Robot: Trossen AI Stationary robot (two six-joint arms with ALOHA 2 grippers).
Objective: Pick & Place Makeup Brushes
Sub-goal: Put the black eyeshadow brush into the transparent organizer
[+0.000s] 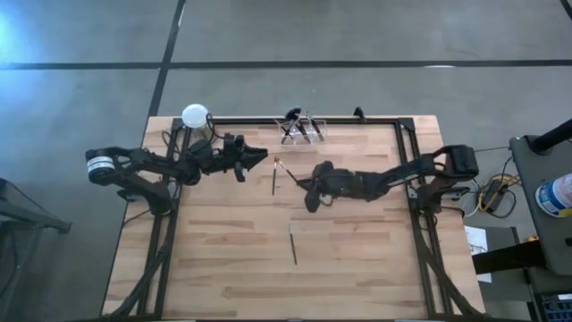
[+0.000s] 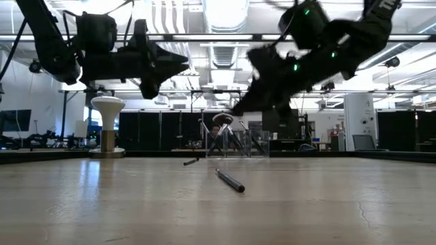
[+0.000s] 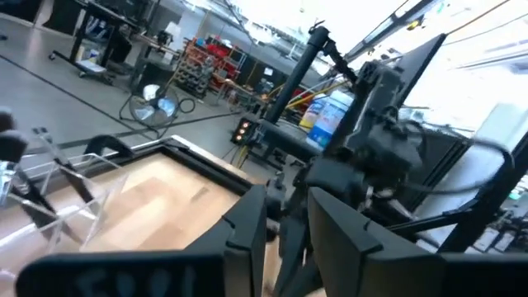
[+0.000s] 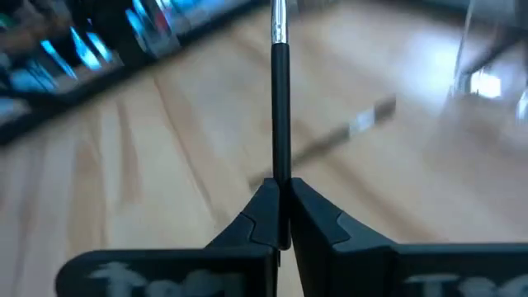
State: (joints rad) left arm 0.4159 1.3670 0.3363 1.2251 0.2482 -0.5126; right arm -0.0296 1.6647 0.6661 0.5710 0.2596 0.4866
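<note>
Right gripper [image 4: 280, 216] clenched on one makeup brush [image 4: 280, 99], lifted over counter [image 1: 223, 268] centre. Left gripper [image 1: 259, 159] released, empty, raised near far edge. Two brushes left on counter [image 1: 292, 246] [image 1: 273, 182]; several sit in clear holder [image 1: 299, 128] at far edge. Task partway.

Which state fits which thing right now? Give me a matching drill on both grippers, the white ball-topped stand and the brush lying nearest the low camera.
Things:
1. left gripper
2. right gripper
3. white ball-topped stand
4. brush nearest the low camera

States:
A. shut on the held brush
B. lying flat on the table
C. standing at the table's far corner, on the left arm's side
D. fingers apart

Pairs: 1-D, 2-A, 3-C, 4-B
</note>
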